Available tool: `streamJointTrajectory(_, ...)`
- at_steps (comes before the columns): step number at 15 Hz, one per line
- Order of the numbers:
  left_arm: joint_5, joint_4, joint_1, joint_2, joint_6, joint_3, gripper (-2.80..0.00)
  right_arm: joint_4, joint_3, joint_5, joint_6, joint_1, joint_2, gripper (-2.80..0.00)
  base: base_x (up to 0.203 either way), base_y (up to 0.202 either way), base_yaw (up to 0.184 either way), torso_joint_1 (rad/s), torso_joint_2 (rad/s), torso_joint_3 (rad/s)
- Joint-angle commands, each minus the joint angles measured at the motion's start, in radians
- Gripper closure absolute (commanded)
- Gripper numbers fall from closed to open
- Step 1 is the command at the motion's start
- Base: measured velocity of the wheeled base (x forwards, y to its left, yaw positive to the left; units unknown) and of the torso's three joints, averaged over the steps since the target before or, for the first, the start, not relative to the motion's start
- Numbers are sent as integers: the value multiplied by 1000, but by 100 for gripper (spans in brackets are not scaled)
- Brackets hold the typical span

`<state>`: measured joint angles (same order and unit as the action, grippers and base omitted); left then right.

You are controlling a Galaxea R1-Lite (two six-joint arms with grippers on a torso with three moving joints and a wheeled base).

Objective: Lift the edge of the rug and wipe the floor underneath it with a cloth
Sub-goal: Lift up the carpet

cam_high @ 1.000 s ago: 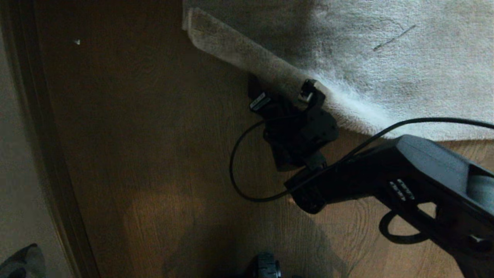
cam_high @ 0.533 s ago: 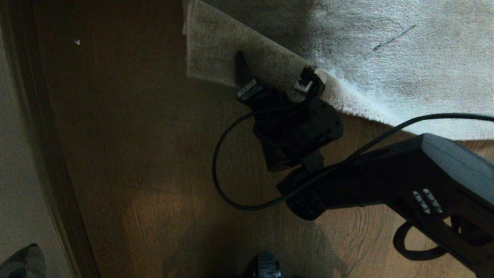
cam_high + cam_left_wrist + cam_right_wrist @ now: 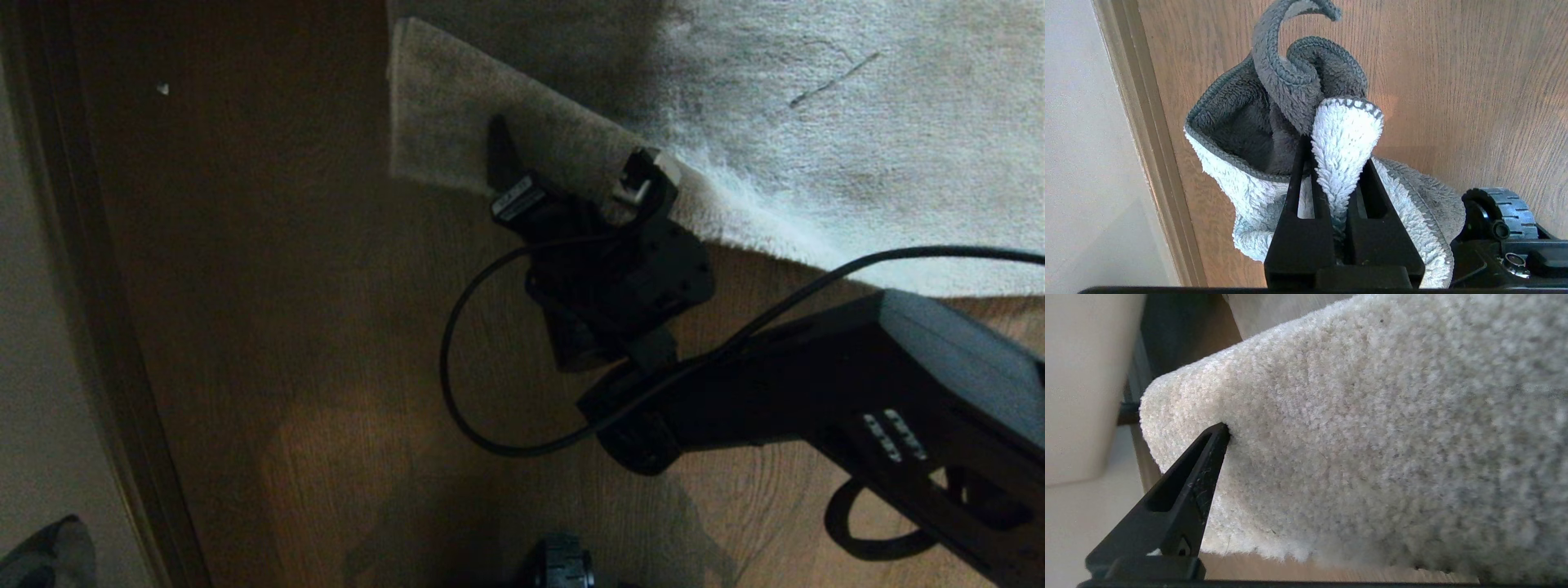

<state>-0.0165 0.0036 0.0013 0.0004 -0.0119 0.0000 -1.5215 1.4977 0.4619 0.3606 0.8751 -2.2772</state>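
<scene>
At the rug edge (image 3: 457, 122), right gripper (image 3: 575, 188) spread wide, straddling the folded-back flap; left gripper (image 3: 1331, 171) clamps cloth (image 3: 1274, 122), ready to wipe.

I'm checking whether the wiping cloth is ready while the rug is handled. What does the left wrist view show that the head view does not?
Only the left wrist view shows the left gripper shut on a grey and white cloth, with a black wheel nearby. Only the head view shows the right gripper, jaws wide, at the rug edge, where the rug corner lies folded back. Both show the floor of brown wood-grain planks and the pale strip along its side.
</scene>
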Motion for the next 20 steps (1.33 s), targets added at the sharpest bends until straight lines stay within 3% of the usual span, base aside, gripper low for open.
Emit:
streamJointTrajectory(1,0,1,0,0,0,0,0,-8,1,15,2,2,-20,-280,0,0,0,0,0,0)
streamJointTrajectory(9,0,-1,0,0,0,0,0,-19,13,14,305,-2,-8,-280,0,0,0,0,0,0)
streamJointTrajectory(14,0,1,0,0,0,0,0,-14,26,15,359,-4,-9,-280,0,0,0,0,0,0)
streamJointTrajectory(17,0,-1,0,0,0,0,0,-18,32,20,432,-4,-14,-280,0,0,0,0,0,0)
streamJointTrajectory(20,0,-1,0,0,0,0,0,-20,106,24,466,-1,-48,-280,0,0,0,0,0,0)
